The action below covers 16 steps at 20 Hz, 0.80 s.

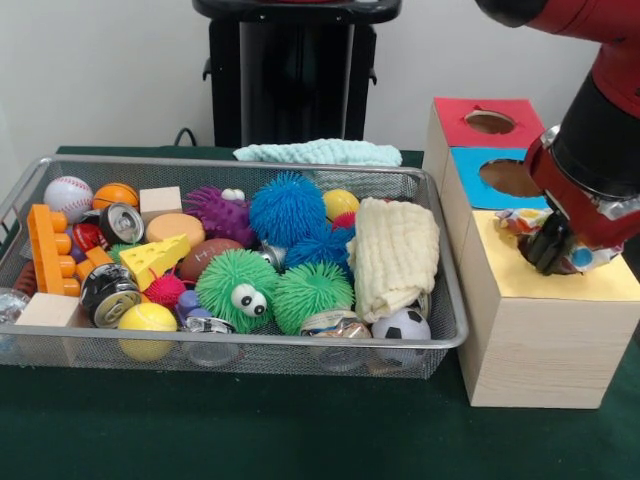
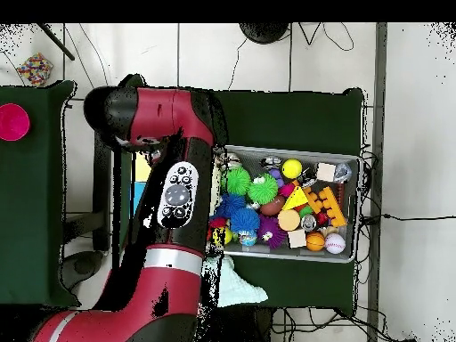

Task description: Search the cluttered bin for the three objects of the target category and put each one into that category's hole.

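Patterned cloth bunched around the end effector, low over the yellow panel of the wooden sorting box, to the right of the bin in the front view. Looks closed on the fabric, with colourful folds spilling out on both sides of the dark fingers.

Largest first: red and black arm coming down from the upper right and, seen from overhead, covering most of the box, so no second check on the grasp there. Green counter under everything. Wire bin crammed with toys, just beside the box. Blue panel hole and red panel hole lying open further back on the box; yellow panel's own hole hidden under the end effector, so cannot tell how well the cloth lines up with it.

Next in size, two likely members of the same category: cream towel draped inside the bin at the end nearest the box, and a teal cloth lying behind the bin's far rim, outside it.

Judged from this: release straight down seems close. Afterwards, cream towel the shorter reach, sideways from the box, long axis running front to back.
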{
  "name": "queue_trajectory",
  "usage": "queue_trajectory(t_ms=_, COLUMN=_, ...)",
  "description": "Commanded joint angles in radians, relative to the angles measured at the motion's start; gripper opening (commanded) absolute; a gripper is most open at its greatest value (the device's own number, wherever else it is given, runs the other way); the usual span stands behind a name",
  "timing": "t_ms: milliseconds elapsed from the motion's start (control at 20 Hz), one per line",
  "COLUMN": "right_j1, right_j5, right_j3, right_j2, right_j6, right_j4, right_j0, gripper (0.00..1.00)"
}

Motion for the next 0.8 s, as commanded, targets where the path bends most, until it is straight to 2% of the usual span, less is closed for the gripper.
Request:
queue_trajectory(t_ms=50, right_j1=-0.051, right_j5=0.157, right_j3=-0.038, right_j2=-0.046, right_j6=0.037, right_j4=-0.077, right_j0=-0.046, gripper=0.0)
queue_trajectory(t_ms=600, right_j1=-0.115, right_j5=0.241, right_j3=-0.049, right_j2=-0.019, right_j6=0.114, right_j4=-0.008, right_j0=-0.04, gripper=0.0)
queue_trajectory(t_ms=800, right_j1=-0.122, right_j5=0.245, right_j3=-0.024, right_j2=0.026, right_j6=0.174, right_j4=0.052, right_j0=-0.04, gripper=0.0)
